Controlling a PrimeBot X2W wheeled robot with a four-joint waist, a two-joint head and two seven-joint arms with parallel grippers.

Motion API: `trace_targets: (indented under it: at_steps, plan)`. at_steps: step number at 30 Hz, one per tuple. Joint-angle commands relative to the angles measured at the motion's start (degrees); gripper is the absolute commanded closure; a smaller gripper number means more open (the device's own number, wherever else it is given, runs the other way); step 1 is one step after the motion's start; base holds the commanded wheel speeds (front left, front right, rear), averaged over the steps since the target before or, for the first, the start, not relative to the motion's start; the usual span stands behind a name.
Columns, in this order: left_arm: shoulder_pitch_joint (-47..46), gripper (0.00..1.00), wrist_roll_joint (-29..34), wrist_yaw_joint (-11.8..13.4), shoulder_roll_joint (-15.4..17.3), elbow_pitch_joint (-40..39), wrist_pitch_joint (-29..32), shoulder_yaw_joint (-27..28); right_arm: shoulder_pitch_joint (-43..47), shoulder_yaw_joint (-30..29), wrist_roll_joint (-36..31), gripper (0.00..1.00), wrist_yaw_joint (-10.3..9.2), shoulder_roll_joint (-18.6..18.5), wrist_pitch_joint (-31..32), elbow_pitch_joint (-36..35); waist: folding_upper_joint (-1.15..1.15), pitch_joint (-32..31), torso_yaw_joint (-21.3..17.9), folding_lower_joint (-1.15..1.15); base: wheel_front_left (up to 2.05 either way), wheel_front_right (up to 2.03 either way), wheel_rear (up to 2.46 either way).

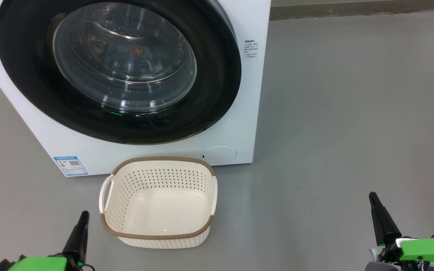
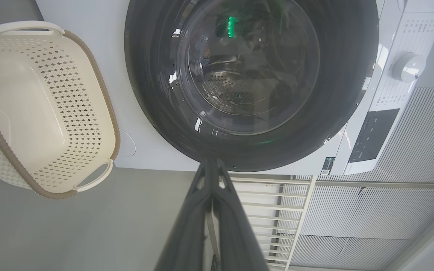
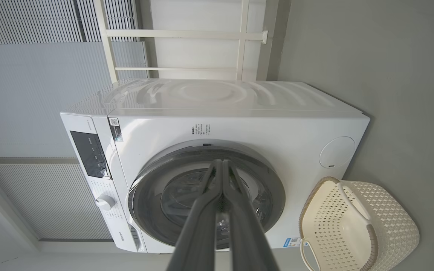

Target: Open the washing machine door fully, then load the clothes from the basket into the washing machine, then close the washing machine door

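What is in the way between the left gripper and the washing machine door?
Nothing visible. The shut left gripper points toward the washing machine door with open air between them; the basket sits off to its right.

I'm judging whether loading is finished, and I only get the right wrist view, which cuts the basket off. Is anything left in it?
Observer: No. In the head view the basket has a fully bare bottom.
Operator: So it's all loaded?
Observer: Through the glass of the door, an orange-brown printed patch shows inside, likely the clothes.
Operator: And my other arm?
Observer: The left gripper is shut, low and to the left of the basket, touching nothing.
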Motion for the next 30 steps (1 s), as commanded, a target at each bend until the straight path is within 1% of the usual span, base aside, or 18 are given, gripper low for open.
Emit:
trace_targets:
  at_steps: [1, 30]
  plan:
    - [-2.4, 1.0, -0.3, -0.2, 0.9, -1.1, 0.5, 1.9, -2.3, 1.0, -0.1, 1.0, 0.1, -0.2, 0.3, -1.4, 0.0, 0.0, 0.0, 0.0, 0.0, 0.0, 0.0]
    - [-2.4, 1.0, -0.2, -0.2, 0.8, -1.1, 0.6, 2.1, -2.3, 0.7, -0.4, 1.0, 0.1, 0.0, 0.6, -1.4, 0.0, 0.0, 0.0, 0.0, 0.0, 0.0, 0.0]
